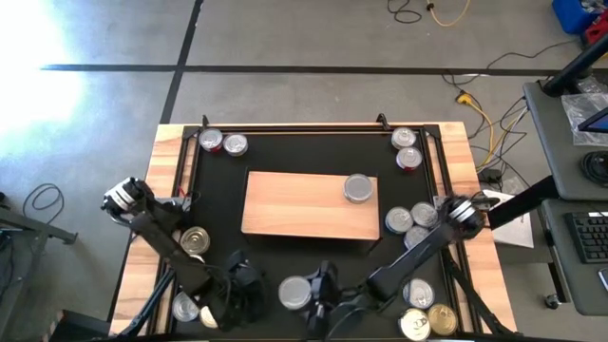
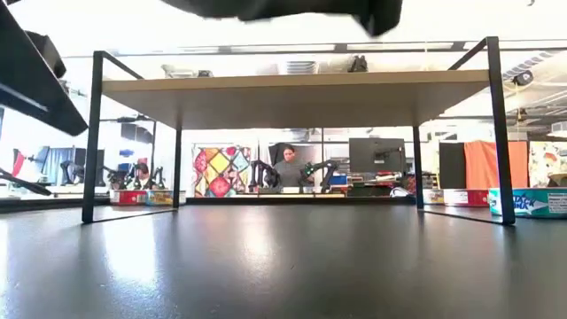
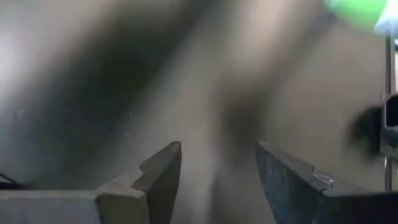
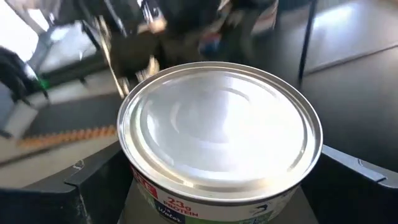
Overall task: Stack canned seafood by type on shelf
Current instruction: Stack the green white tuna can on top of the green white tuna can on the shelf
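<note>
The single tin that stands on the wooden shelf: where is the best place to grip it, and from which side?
Take the tin by its round side wall, pincer fingers on opposite sides, coming straight down from above. It stands upright, lid up, alone on the shelf, so its sides are free all around.

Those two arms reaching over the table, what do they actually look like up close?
Both arms are dark, built of jointed segments, each with a pale silver-white collar partway along: the left arm and the right arm. Each ends in two dark, flat wedge-shaped jaws with angled tips, as on the left gripper. No markings are readable.
</note>
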